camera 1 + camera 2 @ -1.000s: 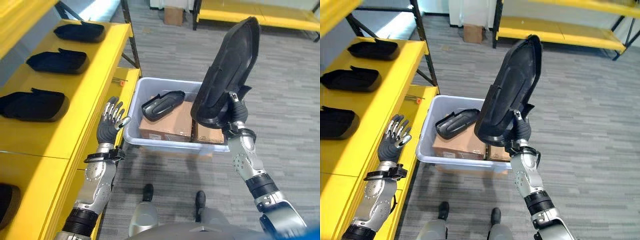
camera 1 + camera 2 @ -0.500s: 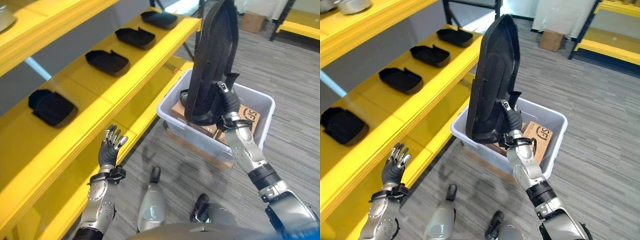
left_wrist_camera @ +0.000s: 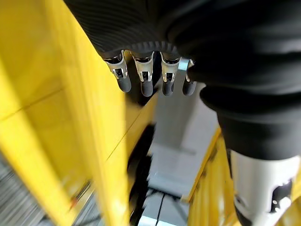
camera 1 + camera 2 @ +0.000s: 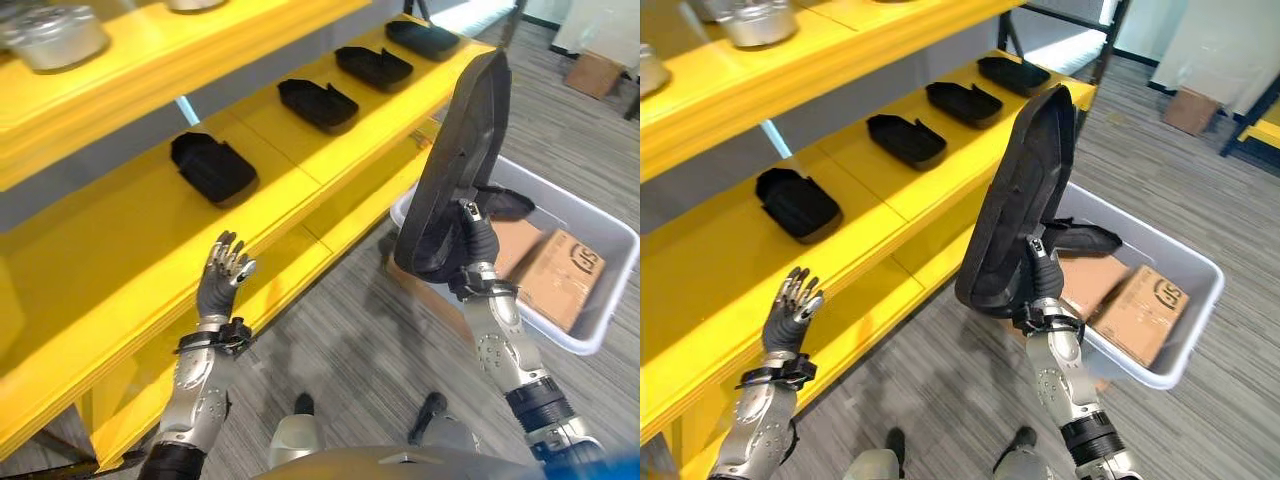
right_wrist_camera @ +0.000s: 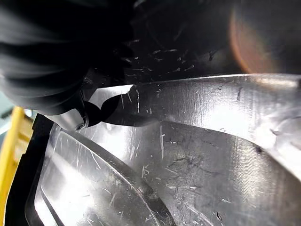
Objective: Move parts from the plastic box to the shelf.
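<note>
The right robot hand [image 4: 470, 240] is clamped on the lower end of a long black part [image 4: 455, 160], held upright between the yellow shelf [image 4: 300, 150] and the plastic box [image 4: 600, 325]. The left robot hand [image 4: 222, 275] has its fingers spread, holding nothing, beside the shelf edge.

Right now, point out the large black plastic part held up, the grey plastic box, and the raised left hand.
large black plastic part [image 4: 1025, 195], right eye view, middle of its back.
grey plastic box [image 4: 1188, 330], right eye view, side wall.
left hand [image 4: 215, 290], left eye view, palm.
</note>
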Controlling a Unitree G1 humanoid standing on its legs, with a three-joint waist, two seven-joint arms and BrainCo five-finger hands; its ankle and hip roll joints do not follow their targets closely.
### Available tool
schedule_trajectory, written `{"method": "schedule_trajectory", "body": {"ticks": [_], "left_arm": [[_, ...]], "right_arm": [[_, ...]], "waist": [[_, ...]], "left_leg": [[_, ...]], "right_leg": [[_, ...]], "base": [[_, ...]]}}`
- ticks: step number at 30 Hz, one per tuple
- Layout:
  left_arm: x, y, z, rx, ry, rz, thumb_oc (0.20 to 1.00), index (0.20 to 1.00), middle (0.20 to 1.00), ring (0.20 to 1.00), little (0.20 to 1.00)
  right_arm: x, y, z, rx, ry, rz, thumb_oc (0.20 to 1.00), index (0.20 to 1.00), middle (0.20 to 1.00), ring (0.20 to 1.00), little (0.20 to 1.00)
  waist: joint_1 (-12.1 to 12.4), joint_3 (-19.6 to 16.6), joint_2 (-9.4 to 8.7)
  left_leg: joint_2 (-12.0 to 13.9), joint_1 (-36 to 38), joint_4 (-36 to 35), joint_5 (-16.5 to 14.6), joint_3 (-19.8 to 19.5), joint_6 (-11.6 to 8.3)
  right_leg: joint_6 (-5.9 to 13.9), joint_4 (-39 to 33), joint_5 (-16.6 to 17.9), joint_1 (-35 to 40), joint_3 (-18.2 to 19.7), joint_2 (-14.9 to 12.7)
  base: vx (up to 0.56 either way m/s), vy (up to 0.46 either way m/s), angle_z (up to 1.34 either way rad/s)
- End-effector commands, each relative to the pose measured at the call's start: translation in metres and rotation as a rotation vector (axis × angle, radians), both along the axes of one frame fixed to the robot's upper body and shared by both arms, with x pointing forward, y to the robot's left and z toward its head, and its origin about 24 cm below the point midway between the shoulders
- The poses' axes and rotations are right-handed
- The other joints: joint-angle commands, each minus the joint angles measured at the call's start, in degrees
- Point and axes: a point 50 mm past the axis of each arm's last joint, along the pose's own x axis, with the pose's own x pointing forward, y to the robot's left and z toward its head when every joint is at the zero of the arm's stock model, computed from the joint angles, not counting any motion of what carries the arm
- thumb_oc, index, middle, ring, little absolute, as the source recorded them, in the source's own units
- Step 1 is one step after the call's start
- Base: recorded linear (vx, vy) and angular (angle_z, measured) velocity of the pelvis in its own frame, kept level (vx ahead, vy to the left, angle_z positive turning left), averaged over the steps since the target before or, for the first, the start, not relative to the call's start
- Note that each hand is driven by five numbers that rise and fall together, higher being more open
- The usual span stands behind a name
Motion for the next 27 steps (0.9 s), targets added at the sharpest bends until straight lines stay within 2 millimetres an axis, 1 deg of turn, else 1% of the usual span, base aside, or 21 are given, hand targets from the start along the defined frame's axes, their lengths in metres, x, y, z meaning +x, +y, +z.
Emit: {"method": "schedule_trajectory", "body": {"ticks": [1,2,3,5,7,8,9,10,11,12,13,14,16,17,18,19,20,23,25,26,27], "left_arm": [[-0.002,0.001,0.026,0.097,-0.119,-0.029,1.0,1.0,1.0,1.0,1.0],[-0.002,0.002,0.027,0.106,-0.123,-0.025,1.0,1.0,1.0,1.0,1.0],[-0.003,0.003,0.029,0.12,-0.131,-0.022,1.0,1.0,1.0,1.0,1.0],[-0.004,0.004,0.029,0.139,-0.128,-0.019,1.0,1.0,1.0,1.0,1.0],[-0.003,0.004,0.03,0.16,-0.127,-0.021,1.0,1.0,1.0,1.0,1.0],[-0.001,0.003,0.03,0.187,-0.129,-0.029,1.0,1.0,1.0,1.0,1.0],[0.001,0.003,0.032,0.197,-0.138,-0.032,1.0,1.0,1.0,1.0,1.0],[0.002,0.003,0.031,0.189,-0.138,-0.032,1.0,1.0,1.0,1.0,1.0],[0.002,0.002,0.031,0.188,-0.138,-0.042,1.0,1.0,1.0,1.0,1.0],[0.003,0.0,0.03,0.189,-0.137,-0.054,1.0,1.0,1.0,1.0,1.0],[0.006,-0.003,0.03,0.189,-0.135,-0.059,1.0,1.0,1.0,1.0,1.0],[0.01,-0.007,0.03,0.193,-0.137,-0.073,1.0,1.0,1.0,1.0,1.0],[0.013,-0.01,0.031,0.19,-0.145,-0.082,1.0,1.0,1.0,1.0,1.0],[0.015,-0.012,0.031,0.18,-0.149,-0.085,1.0,1.0,1.0,1.0,1.0],[0.015,-0.015,0.029,0.155,-0.148,-0.086,1.0,1.0,1.0,1.0,1.0],[0.014,-0.015,0.029,0.127,-0.15,-0.076,1.0,1.0,1.0,1.0,1.0],[0.01,-0.015,0.018,-0.036,-0.121,-0.055,1.0,1.0,1.0,1.0,1.0],[0.005,-0.008,0.02,-0.017,-0.132,-0.023,1.0,1.0,1.0,1.0,1.0],[0.006,-0.008,0.02,-0.035,-0.135,-0.031,1.0,1.0,1.0,1.0,1.0],[0.006,-0.008,0.02,-0.035,-0.136,-0.031,1.0,1.0,1.0,1.0,1.0],[0.008,-0.009,0.023,-0.035,-0.148,-0.038,1.0,1.0,1.0,1.0,1.0]], "right_arm": [[0.008,0.0,0.039,-0.001,-0.192,0.005,0.2,0.2,0.2,0.2,0.2],[0.008,0.001,0.038,0.001,-0.189,0.004,0.2,0.2,0.2,0.2,0.2],[0.008,0.003,0.04,0.007,-0.193,0.006,0.2,0.2,0.2,0.2,0.2],[0.008,0.003,0.039,0.016,-0.189,-0.001,0.2,0.2,0.2,0.2,0.2],[0.007,0.005,0.036,0.028,-0.179,-0.005,0.2,0.2,0.2,0.2,0.2],[0.005,0.007,0.034,0.044,-0.171,0.0,0.2,0.2,0.2,0.2,0.2],[0.005,0.011,0.035,0.046,-0.175,0.02,0.2,0.2,0.2,0.2,0.2],[0.004,0.011,0.034,0.049,-0.175,0.031,0.2,0.2,0.2,0.2,0.2],[0.003,0.01,0.033,0.045,-0.174,0.039,0.2,0.2,0.2,0.2,0.2],[0.0,0.003,0.03,0.038,-0.168,0.021,0.2,0.2,0.2,0.2,0.2],[-0.002,0.0,0.028,0.038,-0.161,0.009,0.2,0.2,0.2,0.2,0.2],[-0.004,-0.002,0.026,0.043,-0.159,0.006,0.2,0.2,0.2,0.2,0.2],[-0.004,-0.002,0.027,0.046,-0.167,0.007,0.2,0.2,0.2,0.2,0.2],[-0.006,-0.003,0.027,0.045,-0.167,0.006,0.2,0.2,0.2,0.2,0.2],[-0.009,-0.01,0.027,0.036,-0.169,-0.01,0.2,0.2,0.2,0.2,0.2],[-0.011,-0.014,0.027,0.035,-0.171,-0.021,0.2,0.2,0.2,0.2,0.2],[-0.014,-0.017,0.027,0.032,-0.175,-0.027,0.2,0.2,0.2,0.2,0.2],[-0.017,-0.031,0.034,0.001,-0.206,-0.068,0.2,0.2,0.2,0.2,0.2],[-0.019,-0.041,0.037,-0.021,-0.219,-0.091,0.2,0.2,0.2,0.2,0.2],[-0.019,-0.041,0.037,-0.021,-0.219,-0.092,0.2,0.2,0.2,0.2,0.2],[-0.02,-0.045,0.04,-0.041,-0.231,-0.106,0.2,0.2,0.2,0.2,0.2]], "waist": [[-1.09,-2.86,-1.74],[-0.74,-2.99,-2.17],[-0.19,-3.32,-2.84],[-0.04,-3.75,-3.46],[-0.1,-4.02,-3.72],[-1.51,-3.86,-3.84],[-3.45,-3.44,-2.95],[-4.47,-2.97,-2.52],[-4.79,-2.72,-2.29],[-5.12,-2.74,-2.65],[-5.67,-2.7,-3.1],[-6.22,-2.96,-4.04],[-6.68,-3.07,-4.89],[-6.73,-2.86,-5.19],[-6.87,-3.26,-5.67],[-6.53,-3.55,-5.6],[-6.14,-3.64,-5.7],[-5.73,-2.88,-5.31],[-5.83,-1.61,-4.81],[-6.03,-1.7,-4.74],[-6.48,-0.21,-4.67]], "left_leg": [[1.67,-4.82,0.96,-1.14,-2.51,1.62],[0.54,-5.18,1.02,-1.39,-2.98,2.01],[-1.66,-5.79,0.51,-1.86,-4.02,2.88],[-3.88,-5.86,-0.11,-2.1,-4.67,4.02],[-5.84,-4.96,-1.71,-1.92,-5.38,5.39],[-7.63,-3.63,-4.05,-0.34,-5.65,6.9],[-7.45,-2.64,-5.43,0.72,-6.75,7.24],[-7.25,-2.28,-5.68,1.29,-7.24,7.44],[-7.27,-1.93,-6.01,1.67,-7.51,7.56],[-7.66,-2.09,-5.9,2.13,-8.67,7.77],[-7.91,-2.0,-6.0,2.31,-9.62,7.71],[-8.32,-2.22,-5.66,2.39,-10.58,7.71],[-8.96,-2.7,-4.66,2.08,-11.53,7.67],[-9.51,-2.96,-3.21,1.58,-12.62,7.46],[-9.77,-3.07,-2.58,0.88,-12.93,7.44],[-9.59,-2.97,-2.44,0.61,-12.95,7.34],[-9.56,-3.29,-1.56,0.23,-13.1,7.22],[-10.21,-5.73,2.45,-0.57,-14.39,5.99],[-11.07,-8.17,6.42,-0.68,-15.17,4.77],[-11.13,-8.53,6.87,-0.87,-15.36,4.76],[-10.56,-10.54,11.32,-1.99,-13.69,3.51]], "right_leg": [[5.05,-4.06,-0.02,7.55,1.07,-2.79],[5.8,-4.88,1.57,8.13,0.6,-3.59],[6.73,-6.07,3.77,8.64,0.48,-4.86],[7.52,-6.21,5.51,8.7,0.54,-6.29],[7.68,-3.99,6.74,7.98,1.43,-7.64],[5.86,-0.56,8.8,6.07,5.67,-8.17],[4.09,0.43,7.64,2.21,16.91,-2.45],[2.73,1.61,3.72,0.3,21.72,2.84],[1.83,2.67,-0.02,-1.19,23.98,7.01],[0.52,3.66,-3.41,-2.18,24.34,11.2],[-0.12,3.96,-4.77,-2.29,24.33,13.36],[-0.51,2.88,-5.61,-2.48,25.81,16.74],[-1.06,0.6,-5.83,-2.74,29.39,20.22],[-0.83,0.75,-5.58,-2.16,30.72,19.35],[-1.2,-2.08,-5.75,-0.32,31.34,19.81],[-1.31,-2.94,-5.88,0.23,30.38,19.54],[-1.44,-4.0,-5.89,0.87,29.98,19.28],[-2.15,-6.8,-5.76,2.12,29.76,19.1],[-2.93,-5.85,-6.28,1.54,28.83,18.75],[-2.93,-5.73,-6.36,1.41,28.62,18.74],[-3.35,-4.28,-6.84,0.67,27.29,17.67]], "base": [[0.02,0.192,0.3],[0.03,0.272,0.34],[0.03,0.316,0.38],[0.04,0.292,0.43],[0.05,0.329,0.46],[0.03,0.422,0.56],[0.01,0.393,0.68],[0.01,0.246,0.6],[0.02,0.18,0.44],[0.03,0.101,0.4],[0.04,0.02,0.66],[0.03,-0.046,0.94],[0.03,-0.054,0.88],[0.05,-0.1,0.49],[0.09,-0.145,0.53],[0.09,-0.219,0.43],[0.09,-0.21,0.35],[0.02,-0.195,0.12],[-0.05,-0.112,0.31],[-0.13,-0.054,0.64],[-0.13,-0.039,0.76]]}}
